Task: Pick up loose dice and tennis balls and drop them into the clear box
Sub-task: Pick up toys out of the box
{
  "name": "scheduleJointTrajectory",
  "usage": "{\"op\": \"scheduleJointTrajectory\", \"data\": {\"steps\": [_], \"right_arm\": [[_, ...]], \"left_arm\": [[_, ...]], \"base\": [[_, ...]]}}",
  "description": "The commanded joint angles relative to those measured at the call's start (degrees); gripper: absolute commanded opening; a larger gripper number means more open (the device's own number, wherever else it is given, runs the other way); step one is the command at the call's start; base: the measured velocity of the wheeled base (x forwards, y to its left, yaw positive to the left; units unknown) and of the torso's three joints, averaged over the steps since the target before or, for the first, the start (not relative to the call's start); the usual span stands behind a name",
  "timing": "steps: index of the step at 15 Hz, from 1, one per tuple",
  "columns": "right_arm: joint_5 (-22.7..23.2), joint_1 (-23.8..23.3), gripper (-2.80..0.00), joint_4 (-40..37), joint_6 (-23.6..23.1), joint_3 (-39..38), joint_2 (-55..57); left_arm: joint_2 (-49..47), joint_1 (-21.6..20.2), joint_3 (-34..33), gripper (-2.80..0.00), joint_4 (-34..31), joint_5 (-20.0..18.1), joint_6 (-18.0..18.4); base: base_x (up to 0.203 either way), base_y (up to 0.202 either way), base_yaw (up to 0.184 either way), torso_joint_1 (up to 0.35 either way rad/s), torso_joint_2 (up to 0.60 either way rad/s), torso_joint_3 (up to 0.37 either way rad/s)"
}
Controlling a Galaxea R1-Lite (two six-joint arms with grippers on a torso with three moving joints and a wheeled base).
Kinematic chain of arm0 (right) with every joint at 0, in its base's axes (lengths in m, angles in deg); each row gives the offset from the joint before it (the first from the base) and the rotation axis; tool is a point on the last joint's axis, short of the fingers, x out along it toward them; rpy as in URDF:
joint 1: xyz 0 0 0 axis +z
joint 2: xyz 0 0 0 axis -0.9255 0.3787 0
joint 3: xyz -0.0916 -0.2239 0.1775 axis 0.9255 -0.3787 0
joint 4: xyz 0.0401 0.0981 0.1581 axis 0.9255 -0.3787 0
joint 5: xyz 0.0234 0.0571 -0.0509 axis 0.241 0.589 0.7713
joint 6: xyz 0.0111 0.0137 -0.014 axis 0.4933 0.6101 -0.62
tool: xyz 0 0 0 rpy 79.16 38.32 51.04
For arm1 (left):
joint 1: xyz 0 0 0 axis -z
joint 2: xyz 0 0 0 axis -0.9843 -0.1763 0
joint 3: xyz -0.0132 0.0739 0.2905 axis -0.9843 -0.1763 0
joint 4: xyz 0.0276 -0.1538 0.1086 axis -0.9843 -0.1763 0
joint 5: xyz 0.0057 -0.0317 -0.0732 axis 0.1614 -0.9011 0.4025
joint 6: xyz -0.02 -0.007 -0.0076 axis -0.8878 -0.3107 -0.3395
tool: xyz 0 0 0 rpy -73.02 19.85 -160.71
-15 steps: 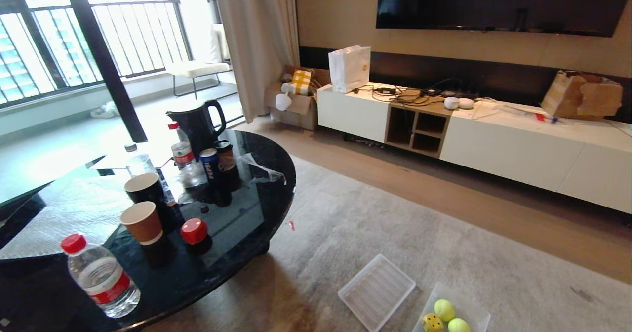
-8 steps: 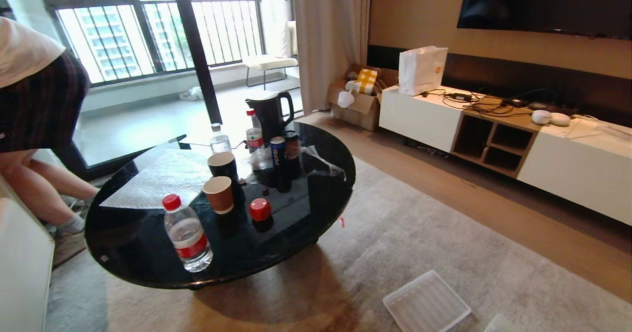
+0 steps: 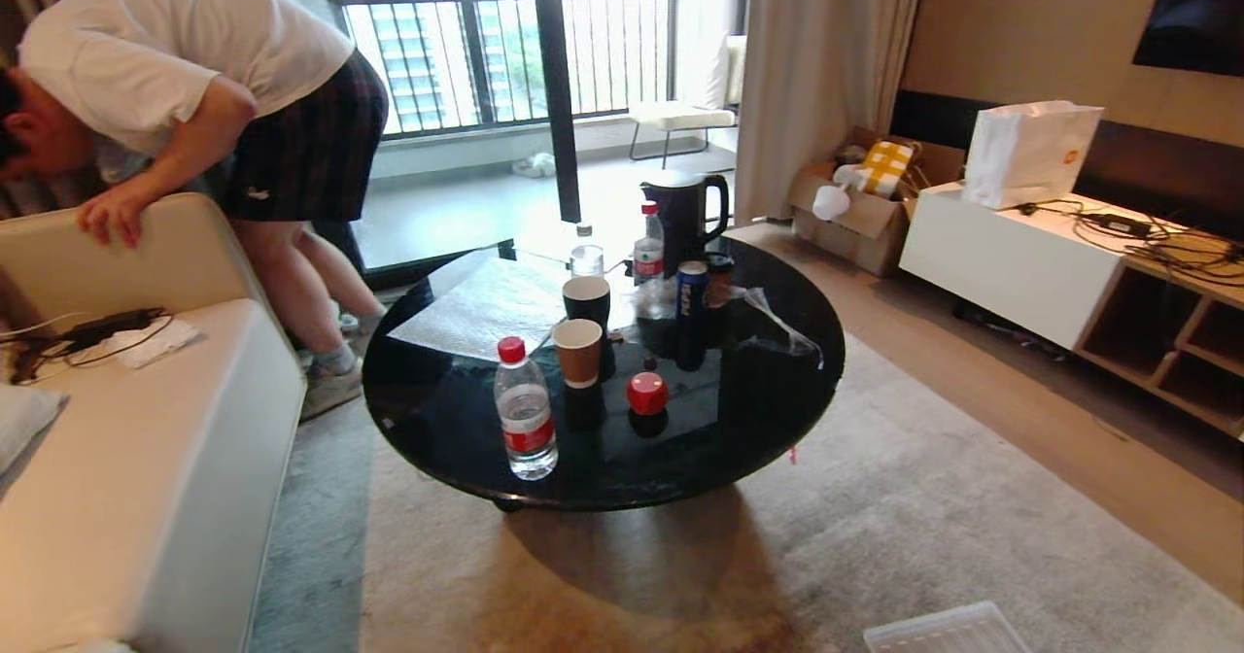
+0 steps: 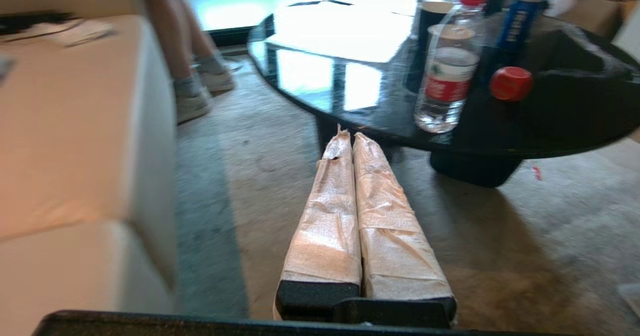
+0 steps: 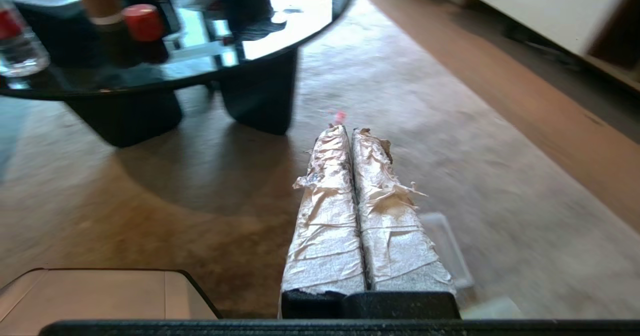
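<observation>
Round black table (image 3: 777, 420) bearing red die (image 3: 646, 393), well beyond both empty pinched-together hands, left hand (image 4: 348, 137), right hand (image 5: 348, 132).

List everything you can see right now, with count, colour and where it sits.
red die: one, red, on the round table, near its front.
paper cups: two, one brown, one black behind it, mid-table.
water bottles: three, clear; one at the front, two at the back.
can: one, blue, behind the die.
kettle: one, black, far edge.
ribbed lid: one, translucent, on the rug.
sofa: one, cream, left.
white bag: one, on the cabinet.
person: one, bending over behind the sofa.
left hand: shut, empty, high over the rug.
right hand: shut, empty, high over the rug.
</observation>
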Motion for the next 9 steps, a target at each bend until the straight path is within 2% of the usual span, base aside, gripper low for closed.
{"op": "scheduleJointTrajectory", "data": {"steps": [1, 9], "right_arm": [[-0.02, 0.01, -2.80, -0.08, -0.03, -0.05, 0.07], [-0.02, 0.01, -2.80, -0.08, -0.03, 0.04, 0.07]], "left_arm": [[0.00, 0.00, 0.00, -2.80, 0.00, 0.03, -0.04], [0.00, 0.00, -0.09, -2.80, 0.00, 0.03, -0.04]], "base": [[0.000, -0.007, 0.166, 0.000, 0.00, 0.000], [-0.002, -0.007, 0.166, 0.001, 0.00, 0.002]]}}
